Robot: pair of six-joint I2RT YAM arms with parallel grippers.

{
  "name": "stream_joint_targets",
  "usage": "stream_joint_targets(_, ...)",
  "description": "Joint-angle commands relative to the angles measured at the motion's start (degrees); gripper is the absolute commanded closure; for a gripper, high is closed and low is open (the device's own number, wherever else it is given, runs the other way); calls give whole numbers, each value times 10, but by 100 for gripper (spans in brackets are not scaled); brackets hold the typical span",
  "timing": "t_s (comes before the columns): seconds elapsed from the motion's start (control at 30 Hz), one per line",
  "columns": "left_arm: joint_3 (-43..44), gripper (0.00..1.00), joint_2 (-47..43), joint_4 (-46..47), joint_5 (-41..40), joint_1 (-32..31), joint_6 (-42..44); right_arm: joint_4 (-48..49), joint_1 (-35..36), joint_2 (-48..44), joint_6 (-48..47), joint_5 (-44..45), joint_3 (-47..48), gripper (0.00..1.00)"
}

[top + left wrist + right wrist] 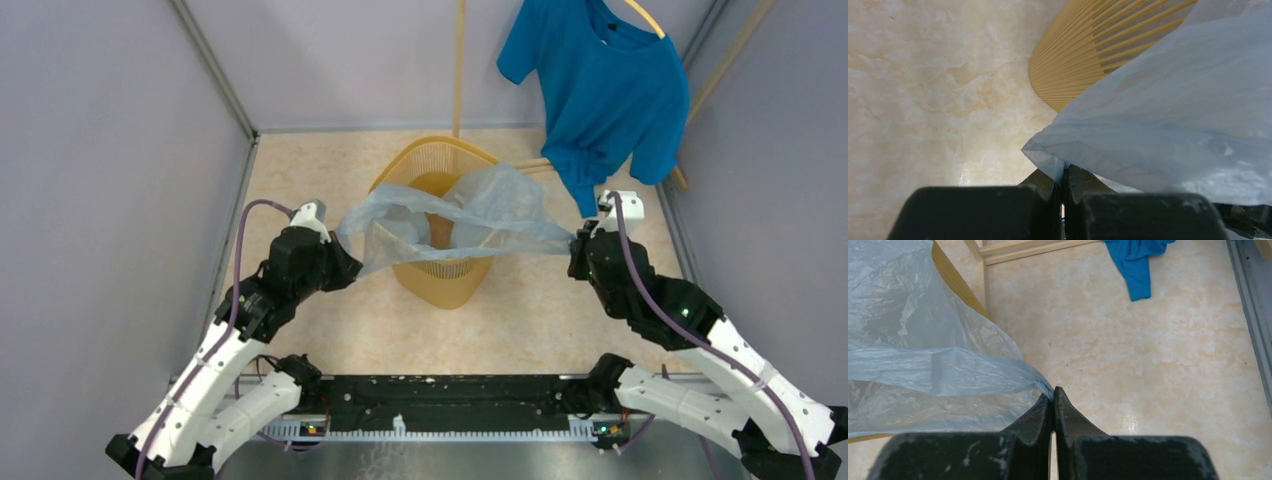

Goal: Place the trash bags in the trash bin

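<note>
Right now I have the trash bag stretched between both arms, spanning the mouth of the trash bin. The left end effector is pinched onto the bag's left corner. On the left wrist camera its two black fingers are pressed nearly together, with a bunched tip of pale blue film caught between them. The right end effector has the opposite corner. On the right wrist camera its jaws meet at the tips with only a thin slit behind them, and the film narrows to a twisted point right where they close.

From the top camera, the bin stands on the bench about midway between the two arms and a little beyond them. The bag lies across its rim. The far side of the film billows up above the opening, the middle sags down inside, and the near edge hangs over the front of the bin wall, so the ribbed yellow plastic shows through it. The bag is wider than the bin and sticks out past the rim on both sides.

A bright blue T-shirt hangs on a hanger at the back right, its hem close to the bag's right end. A wooden pole rises behind the bin. I cannot tell whether the film touches the bottom of the bin.
</note>
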Motion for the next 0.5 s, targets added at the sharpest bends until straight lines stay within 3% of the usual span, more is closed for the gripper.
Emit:
stream_joint_targets(0.0, -23, 100, -13, -14, -40, 1, 8, -21, -4, -17, 5, 46, -5, 100)
stream_joint_targets(0.23, -50, 100, -15, -23, -59, 1, 2, 88, -3, 5, -29, -42, -18, 100)
stream_joint_targets(0.37, -36, 100, 9, -57, -90, 1, -20, 114, -5, 40, -27, -35, -23, 100)
stream_joint_targets(0.47, -28, 100, 16, -31, -68, 2, -20, 125, -23, 51, -24, -15, -43, 100)
